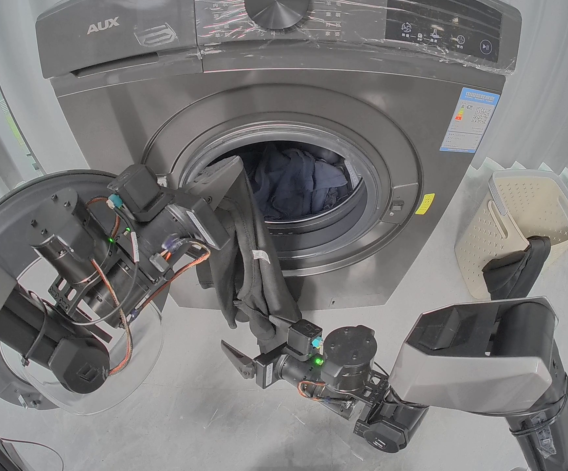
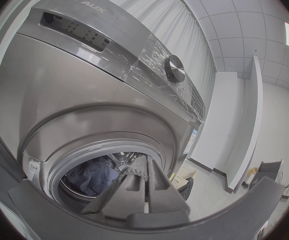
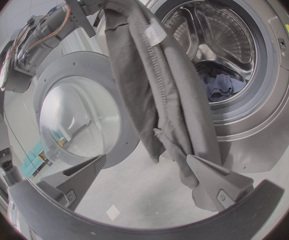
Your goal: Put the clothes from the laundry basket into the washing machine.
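I am holding a grey garment [image 1: 258, 269] at the washing machine's [image 1: 389, 119] open mouth.
My left jaws are clamping its top; it is hanging long-axis vertical, lower end brushing my wide-open right jaws.

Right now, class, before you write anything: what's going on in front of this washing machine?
The left gripper is shut on a dark grey garment, holding its top at the open mouth of the washing machine. The garment hangs down outside, its lower end at the open fingers of the right gripper. A blue garment lies in the drum; another dark garment drapes over the laundry basket rim.
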Robot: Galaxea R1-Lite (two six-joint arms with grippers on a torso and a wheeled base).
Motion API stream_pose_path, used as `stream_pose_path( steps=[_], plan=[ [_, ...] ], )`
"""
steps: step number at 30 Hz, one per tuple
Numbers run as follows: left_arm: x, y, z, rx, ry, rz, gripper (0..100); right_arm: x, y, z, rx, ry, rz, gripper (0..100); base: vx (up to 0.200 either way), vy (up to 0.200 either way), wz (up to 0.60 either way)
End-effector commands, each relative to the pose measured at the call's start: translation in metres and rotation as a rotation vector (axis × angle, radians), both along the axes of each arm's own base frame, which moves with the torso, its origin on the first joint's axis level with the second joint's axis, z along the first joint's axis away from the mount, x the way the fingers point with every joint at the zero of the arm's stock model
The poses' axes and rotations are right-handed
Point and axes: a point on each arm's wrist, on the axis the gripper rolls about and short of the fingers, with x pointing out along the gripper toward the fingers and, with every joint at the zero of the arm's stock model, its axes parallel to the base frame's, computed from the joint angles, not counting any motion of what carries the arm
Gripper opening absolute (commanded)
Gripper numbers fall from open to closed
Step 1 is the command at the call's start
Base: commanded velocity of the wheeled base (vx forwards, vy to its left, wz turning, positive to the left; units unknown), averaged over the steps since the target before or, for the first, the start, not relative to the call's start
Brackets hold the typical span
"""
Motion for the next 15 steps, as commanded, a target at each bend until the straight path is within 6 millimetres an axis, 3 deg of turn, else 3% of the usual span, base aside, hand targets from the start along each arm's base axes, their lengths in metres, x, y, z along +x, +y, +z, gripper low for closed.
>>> stream_pose_path(
  steps=[1, 7, 15],
  plan=[
    [0.000, 0.000, 0.000, 0.000, 0.000, 0.000, 0, 0.006, 0.002, -0.003, 0.006, -0.006, -0.006, 100, 0.000, 0.000, 0.00],
    [0.000, 0.000, 0.000, -0.002, -0.001, -0.002, 0, 0.024, -0.003, -0.021, -0.012, -0.003, -0.035, 100, 0.000, 0.000, 0.00],
    [0.000, 0.001, 0.001, -0.002, -0.002, -0.001, 0, 0.044, -0.010, -0.026, -0.013, -0.020, -0.068, 100, 0.000, 0.000, 0.00]
  ],
)
